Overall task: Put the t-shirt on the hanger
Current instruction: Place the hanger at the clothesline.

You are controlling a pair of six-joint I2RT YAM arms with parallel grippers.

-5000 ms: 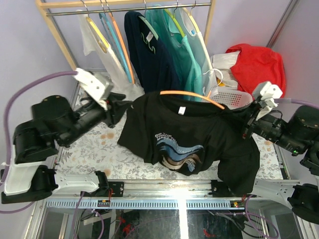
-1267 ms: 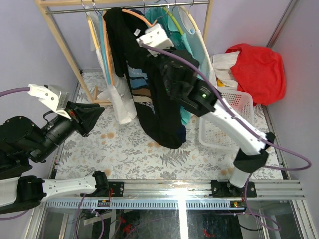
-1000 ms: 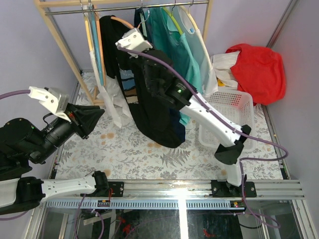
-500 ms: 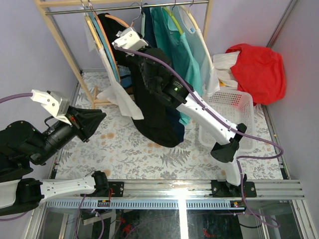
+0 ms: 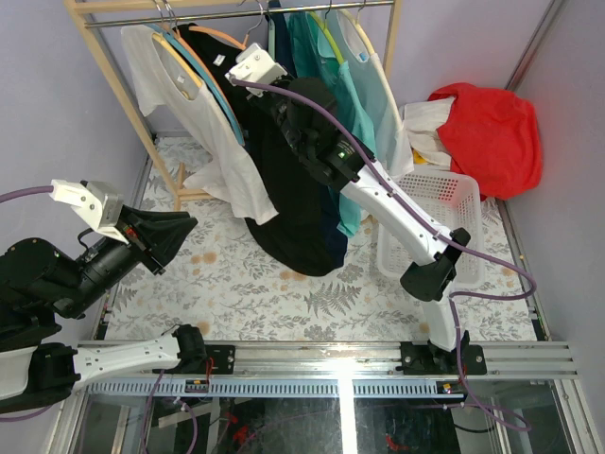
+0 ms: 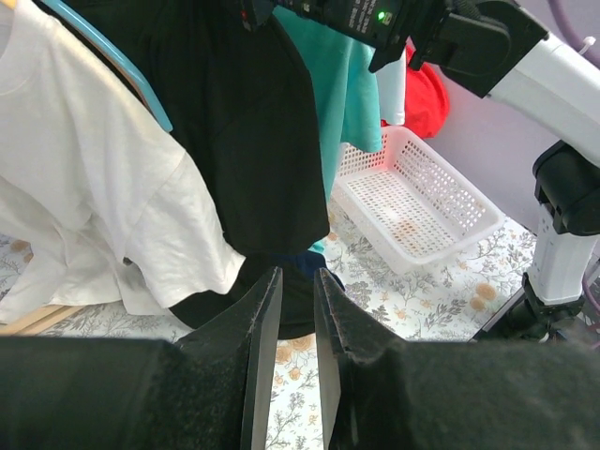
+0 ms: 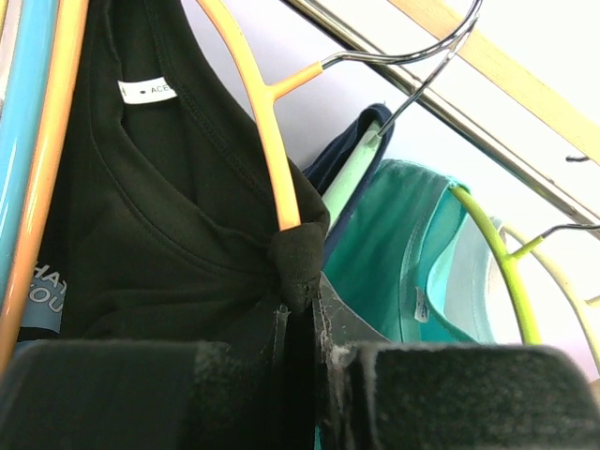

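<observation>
The black t-shirt (image 5: 288, 222) hangs draped over the orange hanger (image 5: 222, 36) at the clothes rail (image 5: 312, 11) in the upper centre of the overhead view. Its hem reaches down toward the floral table (image 5: 246, 293). The right gripper (image 7: 300, 309), raised to the rail, has its fingers clamped on a bunched fold of black fabric at the hanger's arm, just below the collar label. The silver hook (image 7: 412, 64) reaches up to the rail at the top right of the wrist view, though whether it sits fully over the bar cannot be told. The left gripper (image 6: 293, 277) waits in the lower left of the overhead frame, its fingers nearly together with only a slit between them and nothing in it. A white shirt (image 5: 213, 161) on a yellow hanger (image 5: 203, 76) crowds the t-shirt's left side and teal shirts (image 5: 354, 104) crowd its right. A white basket (image 5: 454, 203) lies at right.

The task looks close to finished, but the release carries risk. If the fingers open before the hook is seated, hanger and shirt could fall. If pinched cloth catches as the gripper backs away, it could drag the shoulder off the hanger or shove the neighbouring hangers along the rail.
</observation>
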